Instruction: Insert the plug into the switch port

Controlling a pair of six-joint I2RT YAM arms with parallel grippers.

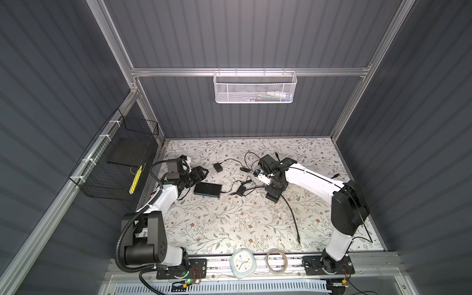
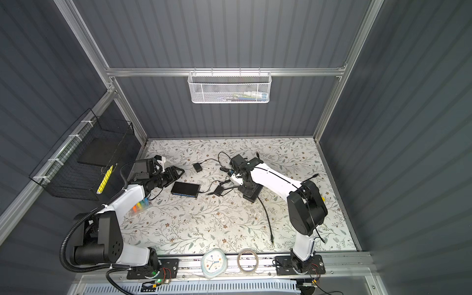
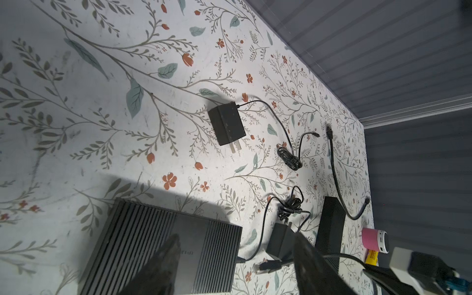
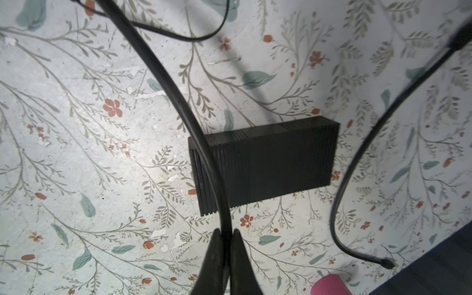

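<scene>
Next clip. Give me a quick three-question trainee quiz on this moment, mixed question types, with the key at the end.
1. True or false: the right pincer is open and holds nothing.
2. The strip along one long side of the flat black box is: A red, B blue, C yellow.
3. How many black power adapters lie on the floral table?

Key:
1. False. It is shut on the thick black cable.
2. B.
3. Two.
</scene>
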